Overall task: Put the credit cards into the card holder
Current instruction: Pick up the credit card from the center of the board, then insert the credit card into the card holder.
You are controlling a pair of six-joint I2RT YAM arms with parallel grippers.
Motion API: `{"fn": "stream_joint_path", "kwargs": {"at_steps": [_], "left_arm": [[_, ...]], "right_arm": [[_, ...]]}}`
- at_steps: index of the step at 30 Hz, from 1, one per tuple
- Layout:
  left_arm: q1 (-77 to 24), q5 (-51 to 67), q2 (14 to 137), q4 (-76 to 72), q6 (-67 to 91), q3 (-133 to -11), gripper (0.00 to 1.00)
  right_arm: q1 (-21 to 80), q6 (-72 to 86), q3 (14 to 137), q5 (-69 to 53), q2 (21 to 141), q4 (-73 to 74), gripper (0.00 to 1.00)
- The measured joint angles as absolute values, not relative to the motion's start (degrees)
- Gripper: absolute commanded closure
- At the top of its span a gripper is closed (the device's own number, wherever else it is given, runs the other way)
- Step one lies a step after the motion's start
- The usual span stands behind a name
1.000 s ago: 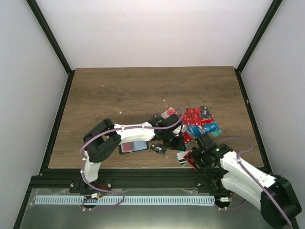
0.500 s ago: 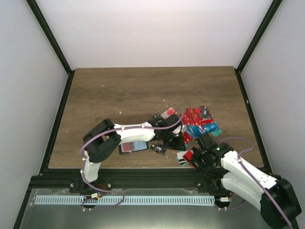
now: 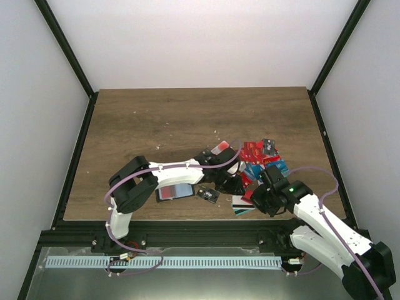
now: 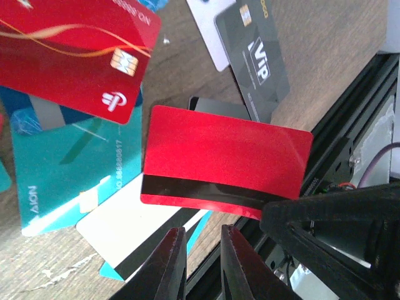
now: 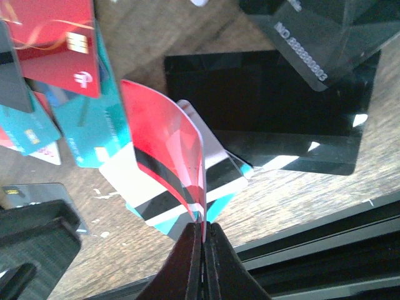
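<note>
Closest to the front edge, the right gripper is clamped shut on the bottom edge of a red card. That's the one with the black stripe, and it's bowed and lifted off the table. Right under it a teal-and-white card lies flat on the wood, partly over something glossy and black that I can't make out for sure.

Just behind that, the left gripper hangs low over the same spot. Its fingers are nearly together with a thin gap, and there's nothing in between them. From its camera you can see the red card held up in front, with a black VIP card and a red chip card flat on the table past it.

The rest of the cards are a messy overlapping heap of red, teal, blue and black on the right side of the table, just beyond both grippers.

The card holder looks to be the dark thing lying open under the left arm. It's left of the heap and not touching it, with something red in it, though the arm hides the back of it.
</note>
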State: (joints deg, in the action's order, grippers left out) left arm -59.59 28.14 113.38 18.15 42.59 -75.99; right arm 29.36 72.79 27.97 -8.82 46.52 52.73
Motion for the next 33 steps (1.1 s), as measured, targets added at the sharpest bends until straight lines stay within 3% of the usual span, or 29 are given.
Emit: {"fn": "stream_joint_path", "kwargs": {"at_steps": [13,20,25,33], "left_arm": [[-52.9,22.7,101.4,22.6,43.0,-76.1,0.78],[-42.0,24.3,86.9,30.8,35.0,-76.2,0.69],[-32.2,25.6,79.3,39.3,25.8,-76.8,0.69],[-30.9,27.8,68.6,46.1,12.1,-77.6,0.69]], "right_arm": [[29.3,61.0,36.2,-8.5,47.1,48.1,0.99],[29.1,42.1,42.0,-23.1,53.9,34.4,0.99],[29.1,29.1,47.1,-36.7,60.6,27.9,0.99],[29.8,7.9,54.1,-53.8,67.1,26.3,0.99]]}}
